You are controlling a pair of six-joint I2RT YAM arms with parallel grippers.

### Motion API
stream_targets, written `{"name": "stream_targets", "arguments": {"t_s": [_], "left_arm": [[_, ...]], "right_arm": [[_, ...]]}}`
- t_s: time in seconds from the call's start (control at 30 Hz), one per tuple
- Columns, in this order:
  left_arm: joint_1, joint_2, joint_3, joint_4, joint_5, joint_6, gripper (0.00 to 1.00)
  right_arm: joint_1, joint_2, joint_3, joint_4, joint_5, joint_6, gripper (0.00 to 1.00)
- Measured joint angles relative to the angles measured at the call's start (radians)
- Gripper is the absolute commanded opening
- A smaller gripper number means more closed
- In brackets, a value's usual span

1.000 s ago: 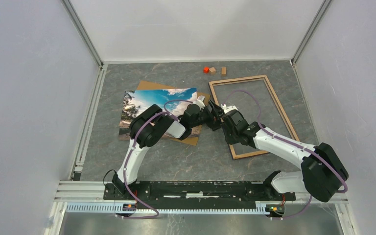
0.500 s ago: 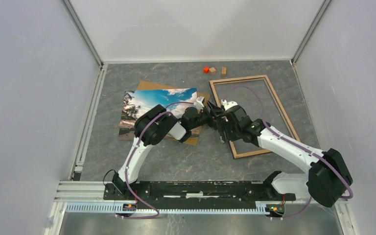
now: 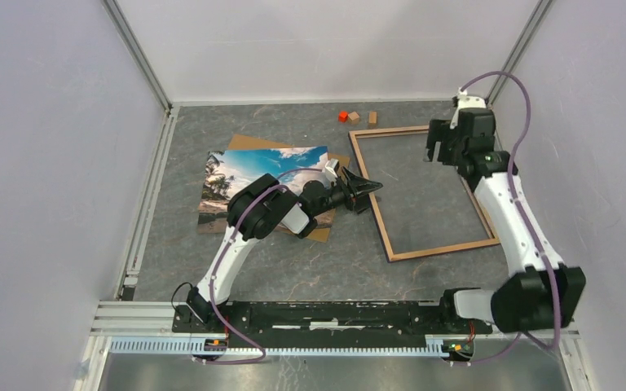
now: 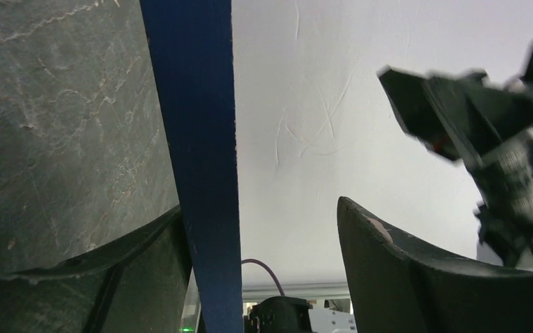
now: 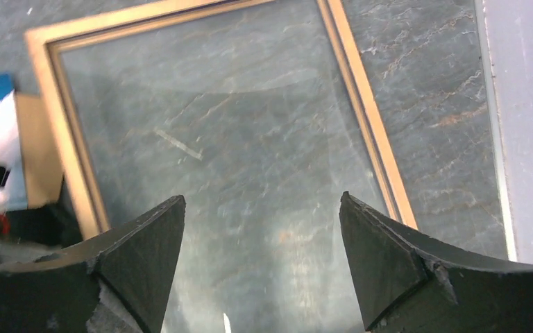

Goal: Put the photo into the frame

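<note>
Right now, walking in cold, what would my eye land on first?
Probably the photo, a vivid blue beach print left of centre on a brown board. Next, the pale wood frame to its right, with the left gripper open astride its left rail and the right gripper open above its far right corner.

right gripper (image 3: 438, 155): was over frame's left rail | now far-right corner | jaws opened

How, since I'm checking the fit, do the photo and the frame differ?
The photo is a solid beach print; the frame is an open wooden rectangle with table showing through. The photo lies left on a brown board; the frame sits farther right. Both are rectangular.
</note>
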Motion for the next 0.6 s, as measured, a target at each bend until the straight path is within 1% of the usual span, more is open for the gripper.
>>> {"name": "stream_targets", "arguments": {"t_s": [0.07, 0.17, 0.3, 0.37, 0.47, 0.6], "left_arm": [[0.001, 0.011, 0.006, 0.024, 0.010, 0.000, 0.77], [0.005, 0.028, 0.023, 0.040, 0.024, 0.000, 0.77], [0.007, 0.045, 0.047, 0.045, 0.043, 0.000, 0.77], [0.007, 0.045, 0.051, 0.047, 0.048, 0.000, 0.78], [0.007, 0.045, 0.068, 0.050, 0.060, -0.001, 0.79], [0.007, 0.045, 0.079, 0.056, 0.075, -0.003, 0.79]], "right_arm": [[-0.103, 0.087, 0.032, 0.047, -0.065, 0.000, 0.87], [-0.224, 0.244, 0.077, 0.097, -0.189, 0.010, 0.87], [-0.346, 0.512, 0.223, 0.103, -0.294, 0.005, 0.88], [-0.381, 0.600, 0.272, 0.097, -0.307, -0.009, 0.89], [-0.433, 0.691, 0.307, 0.079, -0.319, -0.035, 0.89], [-0.478, 0.752, 0.318, 0.054, -0.329, -0.064, 0.89]]}}
